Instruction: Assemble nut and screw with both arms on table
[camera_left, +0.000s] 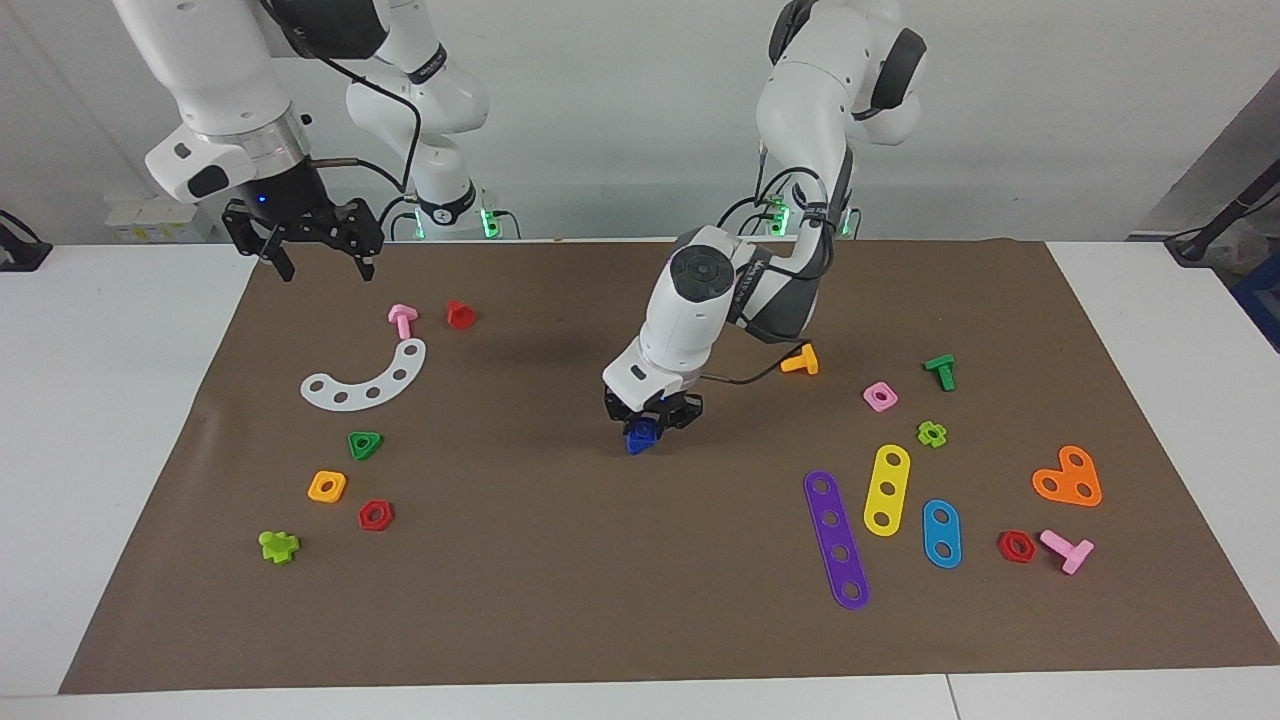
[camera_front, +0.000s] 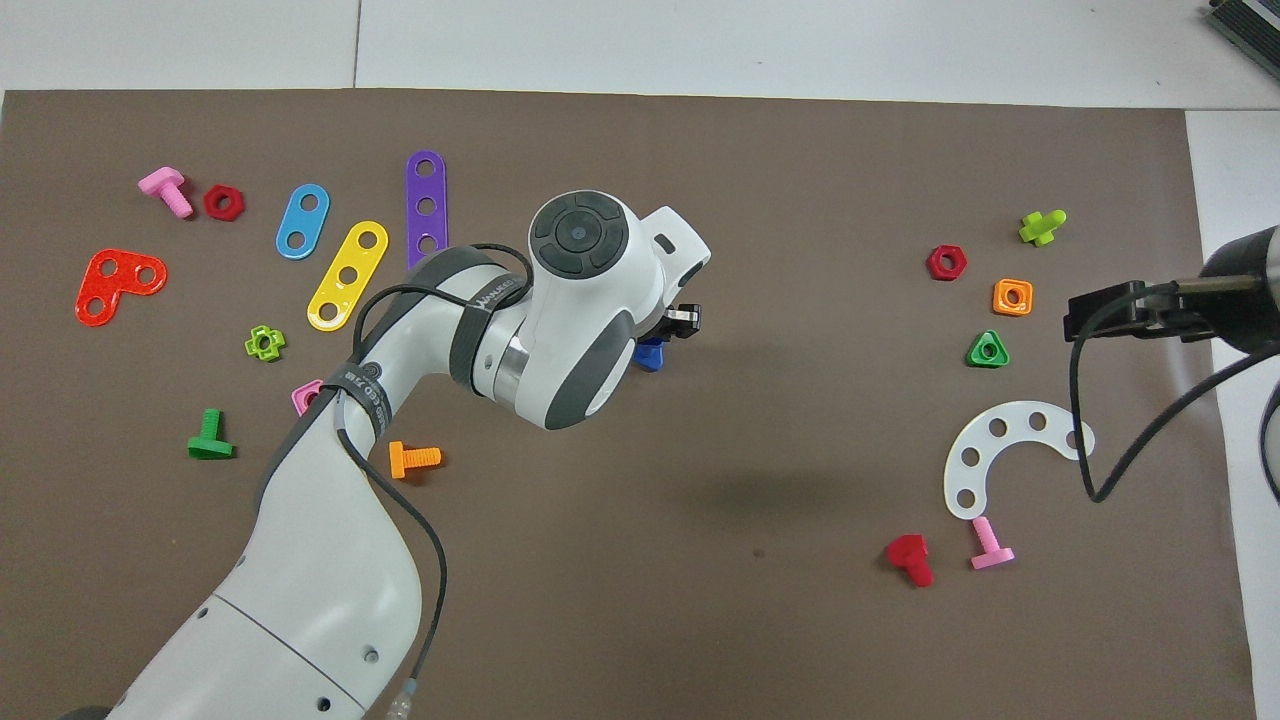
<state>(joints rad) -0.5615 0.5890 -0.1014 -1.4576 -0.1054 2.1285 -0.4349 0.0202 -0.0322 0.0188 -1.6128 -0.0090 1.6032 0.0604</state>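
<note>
Over mid-mat, left gripper (camera_left: 651, 420) clasps blue screw (camera_left: 640, 436); right gripper (camera_left: 318, 243) waits.

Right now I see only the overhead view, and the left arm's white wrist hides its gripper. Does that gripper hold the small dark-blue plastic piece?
Observer: Yes. In the facing view the left gripper is closed on the dark-blue piece, with a finger on each side.
Operator: Is the piece lifted?
Observer: Barely, if at all. Its lower tip looks to touch the brown mat.
Operator: And the right gripper?
Observer: The right gripper hangs open and raised over the mat's right side in the overhead view, waiting.
</note>
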